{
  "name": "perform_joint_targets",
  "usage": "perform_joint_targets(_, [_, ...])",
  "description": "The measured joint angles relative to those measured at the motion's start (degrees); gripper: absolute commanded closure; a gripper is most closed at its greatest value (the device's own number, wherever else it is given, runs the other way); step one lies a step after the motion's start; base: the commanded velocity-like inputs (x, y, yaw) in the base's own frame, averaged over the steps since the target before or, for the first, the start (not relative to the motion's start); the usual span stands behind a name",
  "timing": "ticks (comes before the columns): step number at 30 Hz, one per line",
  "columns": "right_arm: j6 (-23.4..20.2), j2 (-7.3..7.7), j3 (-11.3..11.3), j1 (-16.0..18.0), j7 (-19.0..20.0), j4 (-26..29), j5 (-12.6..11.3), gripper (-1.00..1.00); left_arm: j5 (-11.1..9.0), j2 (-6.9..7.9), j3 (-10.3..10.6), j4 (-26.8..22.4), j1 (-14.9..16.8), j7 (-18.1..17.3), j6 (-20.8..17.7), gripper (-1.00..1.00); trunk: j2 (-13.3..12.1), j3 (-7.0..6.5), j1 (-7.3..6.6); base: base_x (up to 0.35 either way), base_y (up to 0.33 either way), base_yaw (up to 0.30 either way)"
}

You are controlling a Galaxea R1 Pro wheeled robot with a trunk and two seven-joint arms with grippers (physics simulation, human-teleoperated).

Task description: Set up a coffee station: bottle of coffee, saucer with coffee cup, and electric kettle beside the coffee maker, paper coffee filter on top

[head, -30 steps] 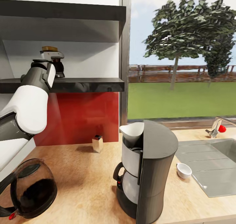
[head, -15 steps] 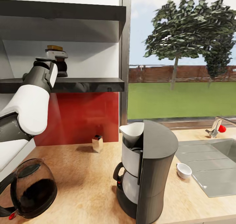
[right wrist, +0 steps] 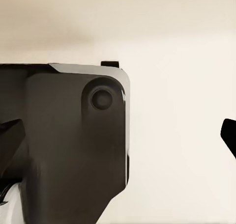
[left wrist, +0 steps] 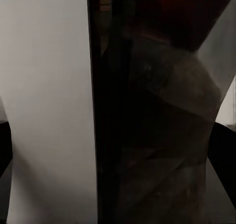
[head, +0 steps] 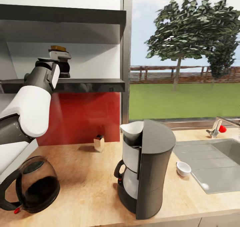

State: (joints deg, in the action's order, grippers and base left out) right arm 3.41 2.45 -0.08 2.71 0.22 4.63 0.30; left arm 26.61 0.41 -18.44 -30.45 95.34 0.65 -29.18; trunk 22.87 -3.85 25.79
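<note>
Far left on the desk (head: 83, 173): electric kettle (head: 35, 185), upright, well apart from the coffee maker. Above it the left gripper (head: 61, 65) is up at the kitchen shelf (head: 90, 85), around the bottle of coffee (head: 58, 49); gold lid shows above the gripper, jar body mostly hidden, so cannot tell if it is clamped or just beside. Small steel box (head: 99, 143) by the red backsplash. Centre: coffee maker (head: 146, 170) with paper coffee filter (head: 132, 129) on top. Right: coffee cup (head: 183, 168) on bare desk beside the sink (head: 213, 167), no saucer under it. Risk: weak grip, jar catches the shelf edge on pull-out and drops. Right gripper (right wrist: 120, 138) appears spread, holding nothing.
</note>
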Motion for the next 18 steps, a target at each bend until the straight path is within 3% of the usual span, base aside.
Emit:
perform_joint_targets(8, [0.0, 0.0, 0.1, 0.0, 0.0, 0.0, 0.1, -1.0, 0.0, 0.06, 0.1, 0.0, 0.0, 0.0, 0.0, 1.0, 0.0, 0.01, -0.01, -0.272, -0.005, 0.0])
perform_joint_targets(18, [0.0, 0.0, 0.1, 0.0, 0.1, 0.2, 0.0, -1.0, 0.0, 0.04, -0.1, 0.0, 0.0, 0.0, 0.0, 1.0, 0.0, 0.0, -0.03, -0.038, 0.0, 0.0])
